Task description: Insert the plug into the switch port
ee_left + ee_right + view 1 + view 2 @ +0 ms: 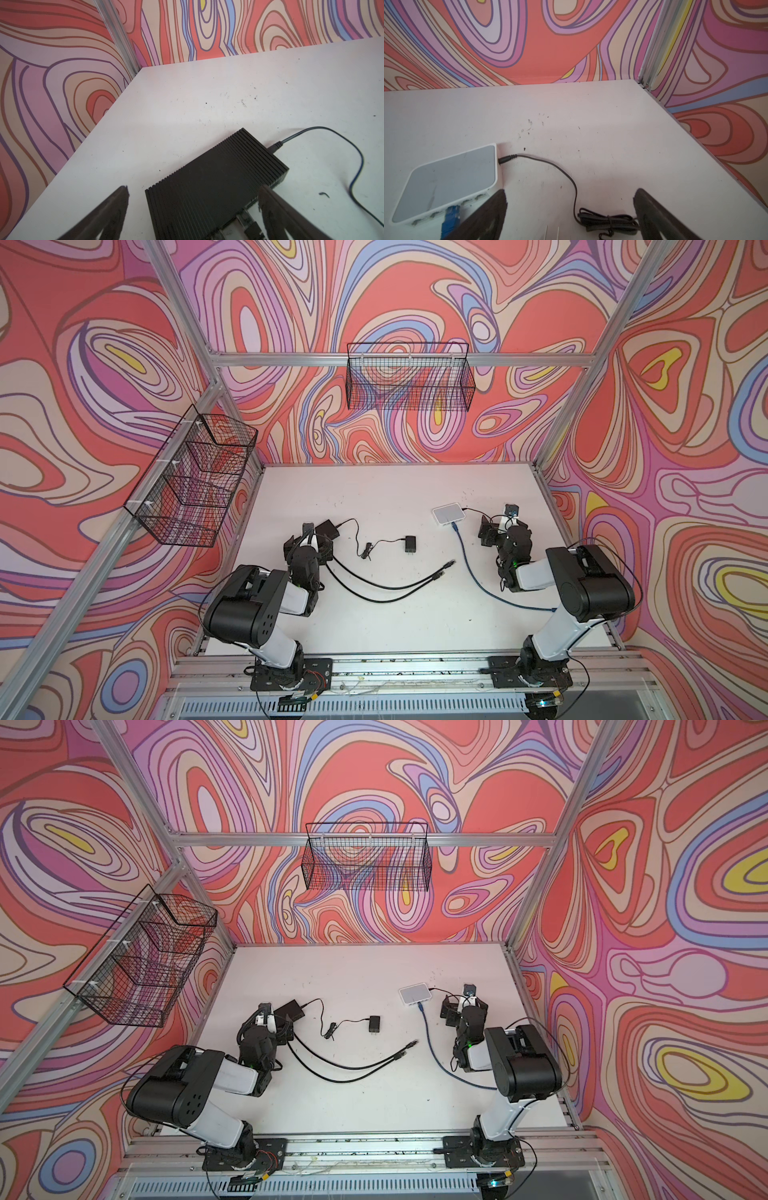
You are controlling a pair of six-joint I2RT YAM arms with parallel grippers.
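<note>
In both top views two black cables run from the black switch [328, 526] to the middle of the table. Their free plugs [449, 563] [413, 1043] lie side by side, touched by neither gripper. My left gripper [309, 533] [193, 193] stands open over the black switch [218, 176], one finger on each side. The white switch [448, 514] [446, 182] sits at the right with a blue plug [451, 216] in one port. Beside it my right gripper [500, 524] [571, 199] is open above a tied black cord bundle [608, 223].
A black power adapter [410, 544] and its tied cord [368, 551] lie between the switches. The blue cable [478, 576] trails toward the right arm's base. Two metal prongs [552, 232] show under my right gripper. Wire baskets [409, 377] [195, 477] hang on the walls.
</note>
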